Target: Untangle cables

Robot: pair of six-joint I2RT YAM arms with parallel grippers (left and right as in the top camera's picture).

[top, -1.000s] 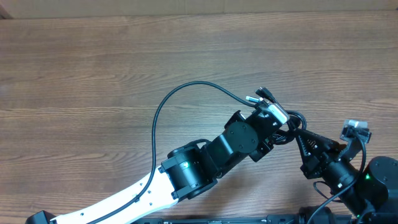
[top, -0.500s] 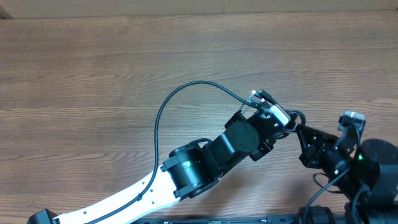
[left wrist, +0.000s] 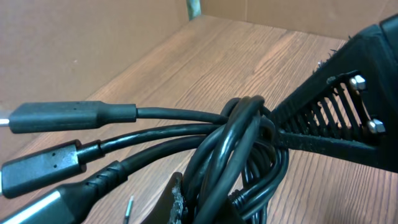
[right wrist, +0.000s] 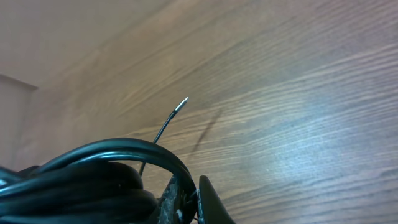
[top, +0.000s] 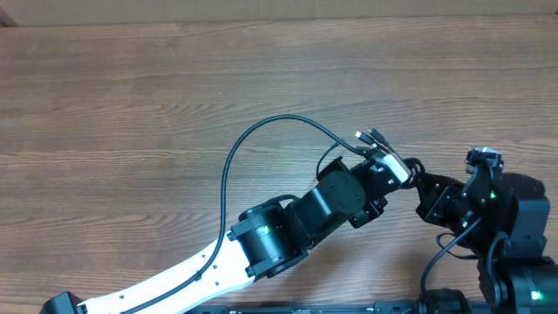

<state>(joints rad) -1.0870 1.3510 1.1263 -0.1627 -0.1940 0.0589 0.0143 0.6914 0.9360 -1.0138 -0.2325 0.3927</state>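
The cables (left wrist: 242, 162) sit bunched in the left hand (top: 401, 170), which is pressed together on the bundle. Just right of the left hand, the right hand (top: 418, 183) pinches the same bundle. One strand loops out left of the left hand over the bench (top: 131, 105), and the plug ends (left wrist: 68, 116) poke clear.

The brown wooden table (top: 131, 105) is smooth and plainly grained, with a soft sheen (a pale glare lies on it in the right wrist view). The thin black cables (left wrist: 242, 155) have glossy, rubbery sheaths. Their black plug housings (left wrist: 62, 116) look like matt plastic. A ribbed black plastic finger (left wrist: 373, 50) carries bright metal bolts (left wrist: 356, 81).
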